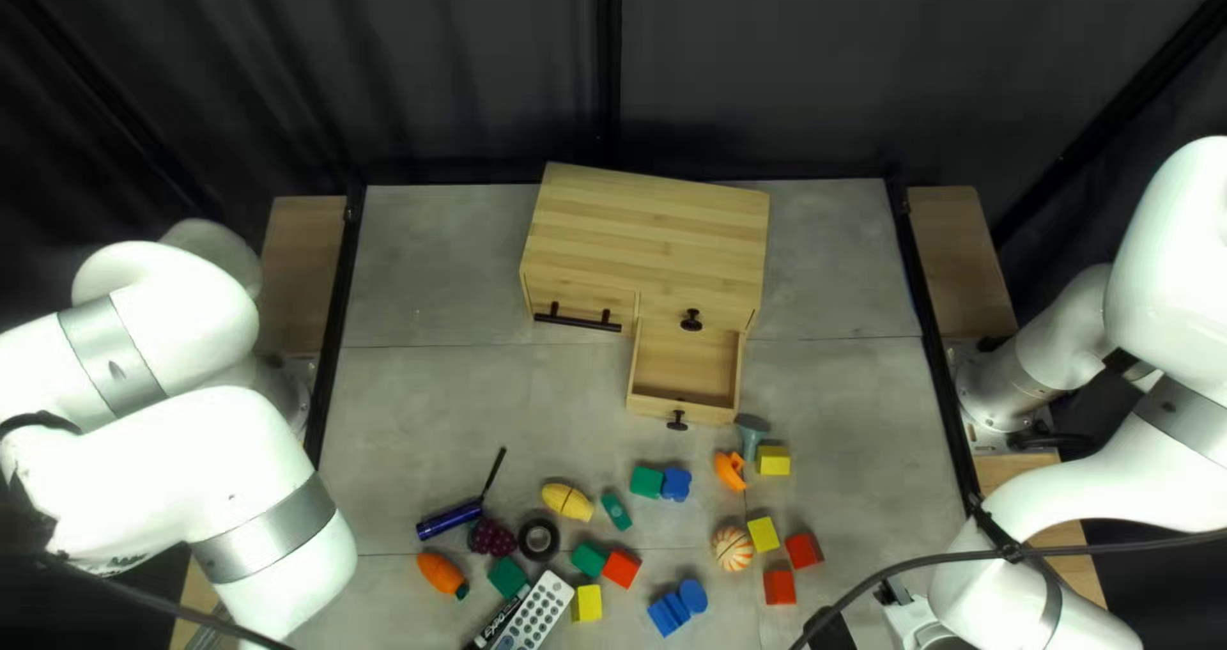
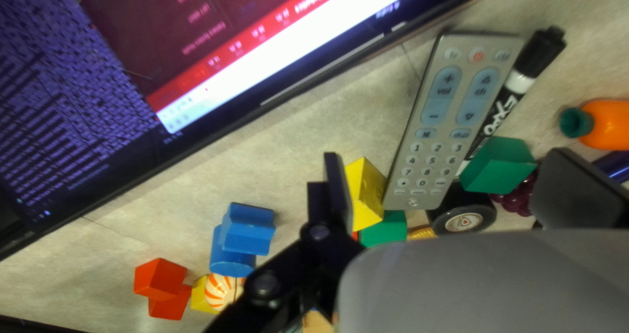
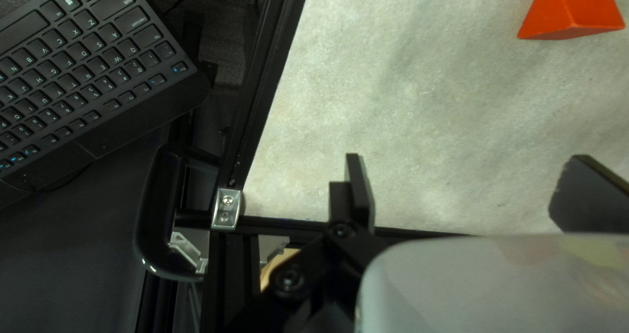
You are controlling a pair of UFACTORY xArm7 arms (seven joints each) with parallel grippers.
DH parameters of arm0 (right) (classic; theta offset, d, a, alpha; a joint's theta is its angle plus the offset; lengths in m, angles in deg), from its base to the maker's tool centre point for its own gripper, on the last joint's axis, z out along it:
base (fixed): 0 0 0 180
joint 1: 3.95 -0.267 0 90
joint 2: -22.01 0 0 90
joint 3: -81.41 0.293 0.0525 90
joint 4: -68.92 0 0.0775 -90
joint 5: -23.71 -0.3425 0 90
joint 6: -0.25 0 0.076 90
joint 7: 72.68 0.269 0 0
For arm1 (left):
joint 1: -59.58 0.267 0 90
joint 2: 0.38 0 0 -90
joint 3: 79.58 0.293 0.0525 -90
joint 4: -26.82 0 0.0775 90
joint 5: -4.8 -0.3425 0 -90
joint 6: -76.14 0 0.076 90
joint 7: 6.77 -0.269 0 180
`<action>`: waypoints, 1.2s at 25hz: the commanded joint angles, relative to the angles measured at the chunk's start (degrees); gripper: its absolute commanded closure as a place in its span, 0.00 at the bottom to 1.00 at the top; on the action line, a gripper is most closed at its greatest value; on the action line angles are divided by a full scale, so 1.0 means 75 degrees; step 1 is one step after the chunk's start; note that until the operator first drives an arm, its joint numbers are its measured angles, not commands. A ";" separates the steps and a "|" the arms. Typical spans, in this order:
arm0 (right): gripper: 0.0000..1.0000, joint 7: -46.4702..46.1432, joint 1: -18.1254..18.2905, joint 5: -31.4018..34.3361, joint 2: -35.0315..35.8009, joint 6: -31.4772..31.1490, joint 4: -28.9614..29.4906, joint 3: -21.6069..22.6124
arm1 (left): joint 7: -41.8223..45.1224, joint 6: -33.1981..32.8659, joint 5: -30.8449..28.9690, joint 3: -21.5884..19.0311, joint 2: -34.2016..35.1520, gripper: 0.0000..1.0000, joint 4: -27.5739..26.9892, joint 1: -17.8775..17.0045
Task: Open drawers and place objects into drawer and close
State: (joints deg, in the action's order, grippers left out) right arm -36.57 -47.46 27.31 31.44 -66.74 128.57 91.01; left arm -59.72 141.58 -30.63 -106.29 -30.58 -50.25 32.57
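At the right of the top left view, my right gripper [image 1: 831,630] shows partly at the bottom edge. The wooden cabinet [image 1: 652,235] has its knobbed drawer [image 1: 686,366] pulled out, nothing inside; the bar-handled drawer [image 1: 575,314] is closed. Loose blocks, toy food, a tape roll [image 1: 538,539] and a remote [image 1: 534,612] lie in front. In the left wrist view my left gripper [image 2: 462,185] is open above the remote [image 2: 436,120], a yellow block [image 2: 365,192] and a green block [image 2: 499,165]. My right gripper [image 3: 475,189] is open over bare table, apart from a red block [image 3: 571,9].
A lit screen [image 2: 196,58] stands beside the objects in the left wrist view. The right wrist view shows a keyboard [image 3: 78,64] beyond the table's black frame [image 3: 265,77]. A small screwdriver-like tool [image 1: 450,520] lies left of the blocks in the top left view.
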 commanded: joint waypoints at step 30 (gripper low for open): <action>0.00 0.0000 0.0000 0.0000 0.0000 0.0000 0.0000 0.0000 | 0.0135 -0.1051 0.0178 0.0085 -0.0002 0.00 0.0957 0.0557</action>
State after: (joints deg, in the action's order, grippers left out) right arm -36.57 -47.46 27.31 31.44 -66.74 128.57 91.01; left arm -58.65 133.82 -29.42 -105.58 -30.84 -43.35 36.60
